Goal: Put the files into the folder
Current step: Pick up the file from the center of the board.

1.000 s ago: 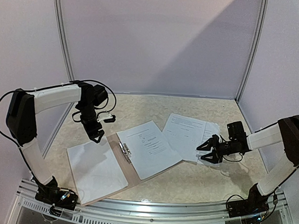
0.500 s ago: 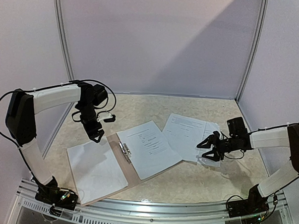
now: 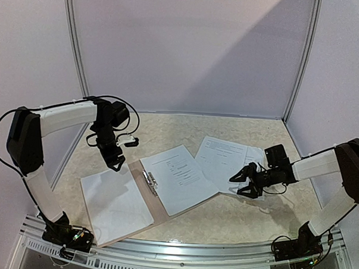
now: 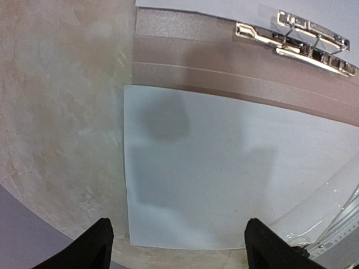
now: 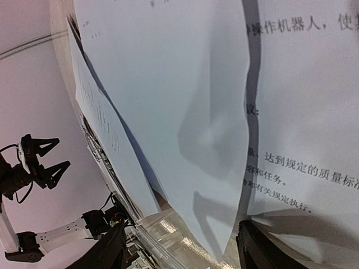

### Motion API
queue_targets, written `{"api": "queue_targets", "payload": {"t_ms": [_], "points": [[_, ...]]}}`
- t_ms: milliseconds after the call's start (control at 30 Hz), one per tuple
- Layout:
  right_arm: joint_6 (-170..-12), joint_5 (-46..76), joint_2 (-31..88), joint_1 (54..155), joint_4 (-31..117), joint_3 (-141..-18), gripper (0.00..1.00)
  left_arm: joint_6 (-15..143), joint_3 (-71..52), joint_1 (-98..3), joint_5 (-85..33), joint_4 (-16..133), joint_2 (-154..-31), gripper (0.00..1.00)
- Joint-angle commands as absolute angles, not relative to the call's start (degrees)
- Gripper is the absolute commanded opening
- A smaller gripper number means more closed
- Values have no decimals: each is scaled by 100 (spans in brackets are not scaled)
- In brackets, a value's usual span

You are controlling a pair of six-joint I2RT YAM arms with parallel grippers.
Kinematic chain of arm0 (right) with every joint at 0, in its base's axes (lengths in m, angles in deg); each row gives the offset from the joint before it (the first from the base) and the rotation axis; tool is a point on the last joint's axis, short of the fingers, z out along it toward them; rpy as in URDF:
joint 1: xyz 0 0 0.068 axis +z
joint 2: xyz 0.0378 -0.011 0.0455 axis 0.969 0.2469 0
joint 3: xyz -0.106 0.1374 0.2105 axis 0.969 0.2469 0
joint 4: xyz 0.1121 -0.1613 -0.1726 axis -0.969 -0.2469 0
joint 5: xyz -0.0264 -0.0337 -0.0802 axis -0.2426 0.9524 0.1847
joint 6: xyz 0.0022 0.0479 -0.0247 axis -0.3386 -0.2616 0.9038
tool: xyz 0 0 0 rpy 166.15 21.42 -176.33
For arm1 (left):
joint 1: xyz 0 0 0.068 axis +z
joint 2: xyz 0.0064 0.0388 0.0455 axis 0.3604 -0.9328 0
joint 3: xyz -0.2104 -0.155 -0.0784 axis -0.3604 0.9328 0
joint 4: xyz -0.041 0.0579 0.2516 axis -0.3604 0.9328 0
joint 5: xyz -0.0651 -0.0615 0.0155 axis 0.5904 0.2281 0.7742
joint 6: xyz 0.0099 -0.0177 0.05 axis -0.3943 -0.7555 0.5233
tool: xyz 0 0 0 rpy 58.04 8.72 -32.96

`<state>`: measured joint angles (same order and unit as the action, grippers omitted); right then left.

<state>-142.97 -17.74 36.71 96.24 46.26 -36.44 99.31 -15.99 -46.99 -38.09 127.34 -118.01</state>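
Top external: mottled beige table (image 3: 168, 131), lilac walls (image 3: 189, 51); left claw (image 3: 115, 165) and right claw (image 3: 241, 183) gape apart.

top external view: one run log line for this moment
left end effector: open, over folder | right end effector: open, over loose files | folder: open, blank sheet and printed sheet on it

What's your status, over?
Left hand open above folder. Right hand open over loose files, none gripped. Nothing in the way.
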Motion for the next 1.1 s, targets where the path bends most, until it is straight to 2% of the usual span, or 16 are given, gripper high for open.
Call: {"api": "queue_targets", "payload": {"t_ms": [0,467,800,900,1000,1067], "points": [[-14538,-1805,3969,9724,5123,-3648,67,9934,-1576,-4767,-3771,12721,-11679,82],[-15050,-1524,4102,9719,6006,-4054,61,9952,-1576,-4771,-3788,12737,-11733,83],[-15542,-870,5063,9723,6539,-4246,58,9970,-1567,-4767,-3785,12731,-11768,83],[-15624,-698,5144,9724,6728,-4320,43,9967,-1576,-4767,-3784,12735,-11782,83],[-15646,-648,5212,9719,6716,-4414,16,9986,-1560,-4767,-3792,12737,-11766,83],[-15587,-599,5191,9712,6601,-4494,2,10005,-1558,-4767,-3784,12744,-11737,83]]}}
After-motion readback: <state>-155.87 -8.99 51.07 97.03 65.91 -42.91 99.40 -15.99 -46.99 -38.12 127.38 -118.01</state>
